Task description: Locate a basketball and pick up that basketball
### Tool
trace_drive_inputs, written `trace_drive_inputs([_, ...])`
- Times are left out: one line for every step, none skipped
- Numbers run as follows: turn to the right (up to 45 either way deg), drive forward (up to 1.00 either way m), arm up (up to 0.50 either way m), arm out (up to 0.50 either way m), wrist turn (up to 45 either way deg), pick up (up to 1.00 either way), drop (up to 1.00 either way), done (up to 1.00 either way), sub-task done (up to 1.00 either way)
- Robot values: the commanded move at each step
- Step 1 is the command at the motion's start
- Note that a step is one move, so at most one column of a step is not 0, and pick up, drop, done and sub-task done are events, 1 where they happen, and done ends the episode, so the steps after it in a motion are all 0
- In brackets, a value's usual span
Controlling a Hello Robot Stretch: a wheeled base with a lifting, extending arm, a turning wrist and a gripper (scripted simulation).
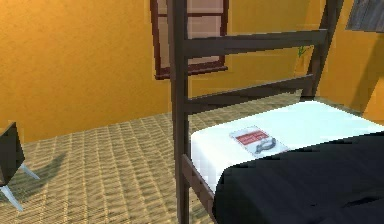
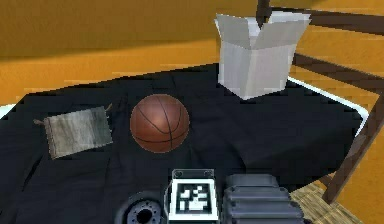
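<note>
Basketball (image 2: 160,123) sits amid black blanket (image 2: 290,140), room around it (box (image 2: 258,55) near far edge); cannot tell whether jaws hold anything.

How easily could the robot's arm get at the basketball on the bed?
Probably yes. The basketball lies on the black blanket just past the arm, with bare blanket between. The white box and grey flat item sit off to either side, out of the way.

Tool (image 2: 141,211) — far end below the arm side view's bottom edge.
</note>
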Motion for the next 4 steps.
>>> trace_drive_inputs([0.0, 0.0, 0.0, 0.28, 0.0, 0.0, 0.0, 0.0, 0.0])
trace_drive_inputs([0.0, 0.0, 0.0, 0.0, 45.0, 0.0, 0.0, 0.0, 0.0])
trace_drive_inputs([0.0, 0.0, 0.0, 0.0, 45.0, 0.0, 0.0, 0.0, 0.0])
trace_drive_inputs([0.0, 0.0, 0.0, 0.0, 45.0, 0.0, 0.0, 0.0, 0.0])
